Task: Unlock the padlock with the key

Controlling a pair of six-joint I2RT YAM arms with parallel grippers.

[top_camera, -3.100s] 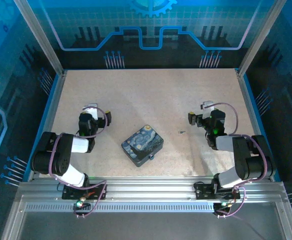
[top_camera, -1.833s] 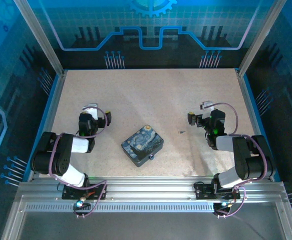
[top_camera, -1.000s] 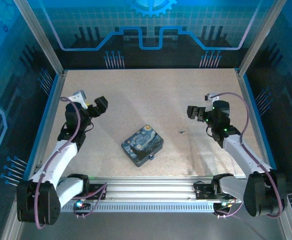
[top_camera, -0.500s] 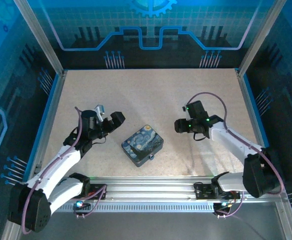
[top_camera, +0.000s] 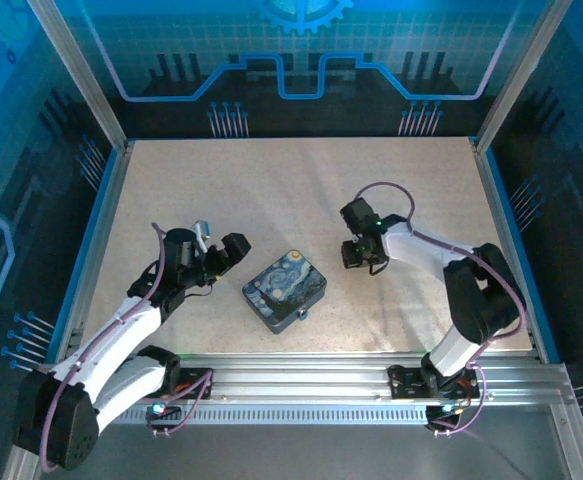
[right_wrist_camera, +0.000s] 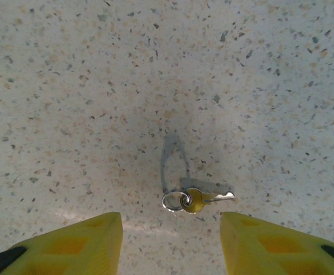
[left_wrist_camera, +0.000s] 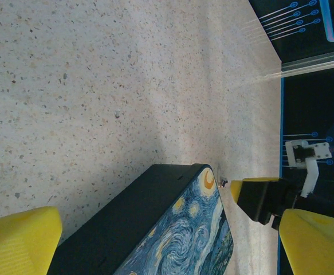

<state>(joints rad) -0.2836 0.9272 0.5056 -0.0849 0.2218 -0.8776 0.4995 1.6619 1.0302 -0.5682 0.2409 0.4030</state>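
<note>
Right gripper (right_wrist_camera: 169, 229) hangs low over the speckled worktop (top_camera: 271, 180), its two yellow fingers (right_wrist_camera: 69, 246) half open and closing with nothing between them. The key (right_wrist_camera: 204, 198) lies flat on the worktop just ahead of the gap, a little toward the right-hand finger. Its brass-coloured head is joined to small silvery rings (right_wrist_camera: 172, 200), and its pale blade points to the right in the right wrist view. Neither finger touches the key. From above, this gripper (top_camera: 357, 256) sits to the right of the tin (top_camera: 284, 290) and a little beyond it, apart from it, with the arm bent back toward its base.

Left gripper (left_wrist_camera: 169, 220) is spread open and also holds nothing. In the left wrist view its yellow fingers (left_wrist_camera: 18, 240) frame the dark-blue tin (left_wrist_camera: 172, 229) with the swirling starry-night lid, which lies ahead of them, seen across one dark side wall and a corner. Beyond the tin in that view stands the right gripper (left_wrist_camera: 264, 197). From above, the left gripper (top_camera: 234, 248) sits just beside the tin's left side, pointing at it.

The padlock (top_camera: 302, 314) shows from above as a tiny bluish speck against the tin's near right edge, too small to tell how its shackle stands. Key and padlock are apart, on the same side of the tin.
</note>
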